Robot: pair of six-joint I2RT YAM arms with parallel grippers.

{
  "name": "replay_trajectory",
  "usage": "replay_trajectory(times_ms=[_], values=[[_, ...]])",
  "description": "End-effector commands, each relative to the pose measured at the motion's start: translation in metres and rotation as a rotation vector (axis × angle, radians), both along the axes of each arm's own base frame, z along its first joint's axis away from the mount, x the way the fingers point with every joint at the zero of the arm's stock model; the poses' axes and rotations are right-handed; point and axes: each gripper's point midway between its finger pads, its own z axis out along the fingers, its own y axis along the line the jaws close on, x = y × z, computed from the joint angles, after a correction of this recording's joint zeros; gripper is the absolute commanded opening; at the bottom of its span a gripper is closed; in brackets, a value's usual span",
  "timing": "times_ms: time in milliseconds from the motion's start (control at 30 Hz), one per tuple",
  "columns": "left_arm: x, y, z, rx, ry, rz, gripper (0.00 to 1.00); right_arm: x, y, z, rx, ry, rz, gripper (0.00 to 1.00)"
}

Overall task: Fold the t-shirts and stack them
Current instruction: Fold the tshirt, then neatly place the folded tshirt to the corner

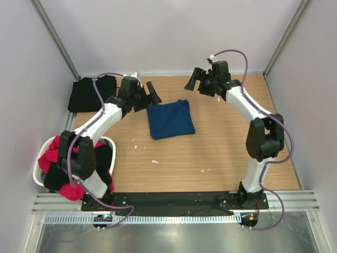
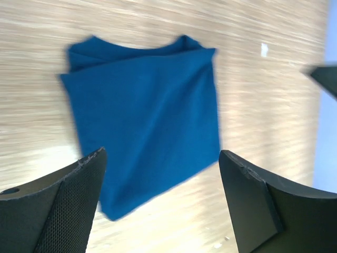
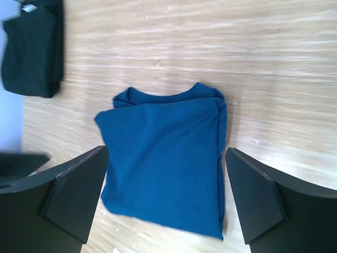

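I see the navy blue t-shirt point(image 1: 170, 119) lying flat on the wooden counter point(image 1: 221, 153), in the middle between left and right edges and nearer to the far edge than to the near one. It is folded into a shape almost square, a little turned against the counter's edges. The cloth looks soft and matte, with shallow diagonal wrinkles. In both wrist views one edge shows the curved neckline and some layers of the fold.

The left jaws are spread wide and hold nothing. They hang just beside the left edge of this shirt. One of the fingers point(image 2: 68, 205) has a fine dotted mesh on its inner face, and its shape is a dark wedge. The right jaws are also spread wide and empty, above the far part of the counter just right of the middle, close to the shirt's far right corner. Their fingers point(image 3: 73, 200) look smooth, matte black and angular.

A black t-shirt point(image 1: 90, 94) lies folded as a thick rectangle in the far left corner of the counter. At the left edge stands a white basket point(image 1: 37, 176) with a perforated wall; inside it are crumpled red cloth point(image 1: 52, 155) and black cloth point(image 1: 55, 179). Some small pale crumbs point(image 1: 155, 161) lie on the light wood grain.
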Motion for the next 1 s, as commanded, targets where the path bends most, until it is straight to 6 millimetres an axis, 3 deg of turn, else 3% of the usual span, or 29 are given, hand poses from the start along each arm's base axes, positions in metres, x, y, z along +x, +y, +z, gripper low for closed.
replay_trajectory(times_ms=[0, 233, 467, 833, 933, 967], values=[[0.001, 0.030, -0.032, 0.096, 0.076, 0.042, 0.89, -0.017, -0.020, 0.011, 0.017, -0.001, -0.025, 1.00], [0.006, 0.027, -0.079, 0.057, 0.144, 0.102, 0.85, -0.041, -0.051, -0.026, -0.010, 0.118, -0.091, 1.00], [0.009, 0.021, -0.118, -0.008, 0.197, 0.154, 0.80, -0.059, -0.063, -0.053, -0.067, 0.209, -0.111, 1.00], [0.014, 0.001, -0.152, -0.128, 0.262, 0.162, 0.75, -0.063, -0.071, -0.064, -0.108, 0.257, -0.135, 1.00], [0.014, -0.003, -0.161, -0.163, 0.279, 0.170, 0.69, -0.063, -0.072, -0.063, -0.114, 0.259, -0.143, 1.00], [0.014, -0.003, -0.161, -0.169, 0.276, 0.172, 0.61, -0.064, -0.073, -0.063, -0.122, 0.263, -0.143, 1.00]])
